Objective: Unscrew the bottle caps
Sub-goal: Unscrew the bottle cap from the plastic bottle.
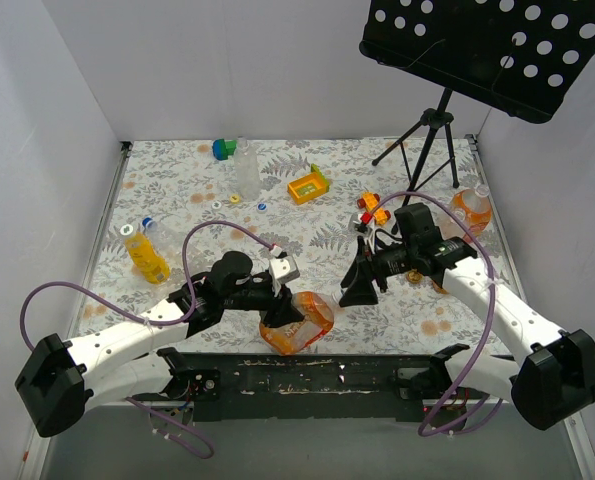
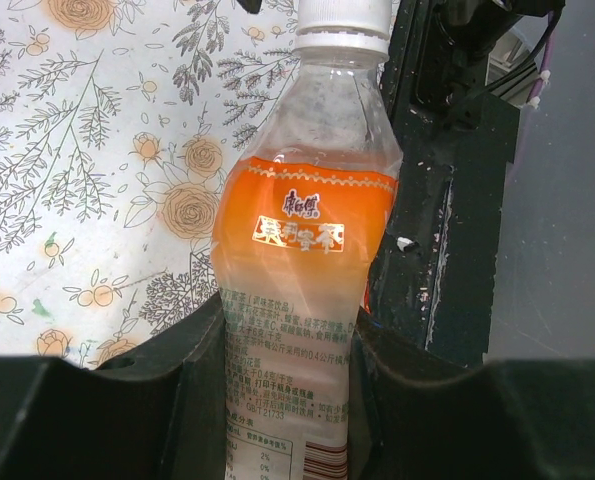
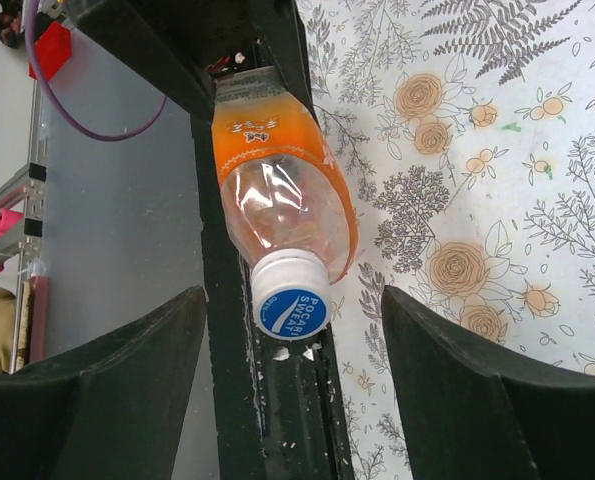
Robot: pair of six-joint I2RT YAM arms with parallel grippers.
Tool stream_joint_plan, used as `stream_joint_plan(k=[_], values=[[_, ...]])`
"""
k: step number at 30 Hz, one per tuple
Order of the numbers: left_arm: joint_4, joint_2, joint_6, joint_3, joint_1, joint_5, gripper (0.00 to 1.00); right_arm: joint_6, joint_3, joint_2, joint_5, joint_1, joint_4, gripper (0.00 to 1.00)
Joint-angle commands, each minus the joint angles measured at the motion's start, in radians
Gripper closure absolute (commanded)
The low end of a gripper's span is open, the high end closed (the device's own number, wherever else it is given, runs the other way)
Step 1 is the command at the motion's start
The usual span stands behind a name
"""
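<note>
A floral-print table [image 1: 317, 215] sits between white walls, with a black music stand [image 1: 497, 45] over its far right corner. At the near edge, the left gripper [image 1: 280, 303] is clamped around the body of an orange-labelled bottle [image 2: 302, 230]. The bottle's blue-topped white cap [image 3: 290, 300] is on the neck. The right gripper [image 3: 294, 297] stands spread, 1 finger on each side of that cap, touching neither side.

a clear bottle [image 1: 297, 322] with an orange label is tipped nearly sideways, its white, blue-topped cap [image 3: 290, 305] on.
</note>
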Motion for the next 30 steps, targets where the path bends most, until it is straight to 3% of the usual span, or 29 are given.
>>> stream_joint_plan(k=[1,7,12,15,18,22,26,30], values=[[0.005,-0.002,-0.006,0.043,-0.006,-0.012,1.00,0.001,0.029,0.021,0.025,0.021,0.005,0.28],[0.007,-0.004,-0.011,0.045,-0.006,-0.017,1.00,-0.031,0.034,0.020,-0.002,0.035,-0.016,0.51],[-0.002,-0.007,-0.005,0.039,-0.007,-0.012,1.00,-0.104,0.046,0.009,-0.065,0.036,-0.056,0.98],[-0.016,-0.011,0.012,0.039,-0.006,0.005,1.00,-0.268,0.077,0.009,-0.108,0.039,-0.137,0.99],[-0.033,-0.018,0.027,0.039,-0.006,0.028,1.00,-0.711,0.147,0.024,-0.157,0.053,-0.391,0.99],[-0.036,-0.034,0.038,0.039,-0.006,0.065,1.00,-1.106,0.221,0.038,-0.002,0.116,-0.568,0.99],[-0.033,-0.038,0.043,0.036,-0.006,0.077,1.00,-1.281,0.175,-0.043,0.174,0.128,-0.437,0.99],[-0.033,-0.031,0.038,0.034,-0.006,0.085,1.00,-1.358,0.189,-0.043,0.166,0.128,-0.440,0.99]])
